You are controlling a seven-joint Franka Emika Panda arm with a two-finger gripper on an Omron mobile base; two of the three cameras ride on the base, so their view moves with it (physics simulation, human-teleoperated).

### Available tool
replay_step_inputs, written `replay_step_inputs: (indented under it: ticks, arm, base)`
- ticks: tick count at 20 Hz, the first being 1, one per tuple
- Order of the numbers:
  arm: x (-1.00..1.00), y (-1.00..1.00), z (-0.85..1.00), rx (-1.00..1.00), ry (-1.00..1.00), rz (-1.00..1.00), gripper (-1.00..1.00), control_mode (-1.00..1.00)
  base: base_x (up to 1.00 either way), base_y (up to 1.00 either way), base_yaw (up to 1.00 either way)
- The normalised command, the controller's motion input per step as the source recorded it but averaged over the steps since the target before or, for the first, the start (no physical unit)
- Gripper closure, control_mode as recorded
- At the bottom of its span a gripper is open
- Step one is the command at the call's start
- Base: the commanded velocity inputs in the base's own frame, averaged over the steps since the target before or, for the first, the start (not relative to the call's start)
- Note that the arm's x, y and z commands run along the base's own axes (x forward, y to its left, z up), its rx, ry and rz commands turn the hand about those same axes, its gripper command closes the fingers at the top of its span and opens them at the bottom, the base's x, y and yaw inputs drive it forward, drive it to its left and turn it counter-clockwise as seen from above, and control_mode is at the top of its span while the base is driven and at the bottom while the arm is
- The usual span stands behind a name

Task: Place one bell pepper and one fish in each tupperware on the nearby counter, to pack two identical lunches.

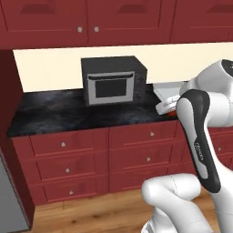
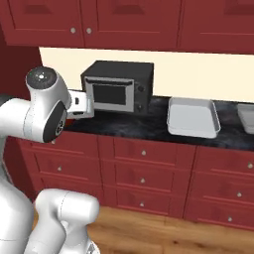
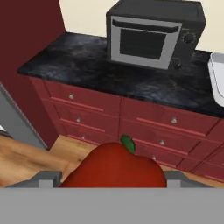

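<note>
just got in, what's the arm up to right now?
The end effector is carrying a red bell pepper, held out in front of the counter. One grey tupperware sits on the counter to the right of the black toaster oven, with nothing in it. No fish in sight.

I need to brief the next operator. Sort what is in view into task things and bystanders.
Task things:
- bell pepper, red, between the gripper's jaws
- tupperware, empty, on the counter
- second tupperware at the picture's edge

Bystanders:
- toaster oven
- drawers
- upper cabinets
</note>
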Motion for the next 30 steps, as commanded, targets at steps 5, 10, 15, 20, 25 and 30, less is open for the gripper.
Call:
replay_step_inputs:
  ticks: [5,10,15,20,25,30]
  arm:
    - [0.0,0.0,0.0,0.0,0.0,0.0,1.0,1.0]
    - [0.0,0.0,0.0,0.0,0.0,0.0,1.0,1.0]
    - [0.0,0.0,0.0,0.0,0.0,0.0,1.0,1.0]
    - [0.0,0.0,0.0,0.0,0.0,0.0,1.0,1.0]
    - [0.0,0.0,0.0,0.0,0.0,0.0,1.0,1.0]
    - [0.0,0.0,0.0,0.0,0.0,0.0,1.0,1.0]
  base:
    - [0.0,-1.0,0.0]
    - [0.0,-1.0,0.0]
    - [0.0,-1.0,0.0]
    - [0.01,-1.0,0.0]
    - [0.57,-0.71,0.0]
    - [1.0,-0.08,0.0]
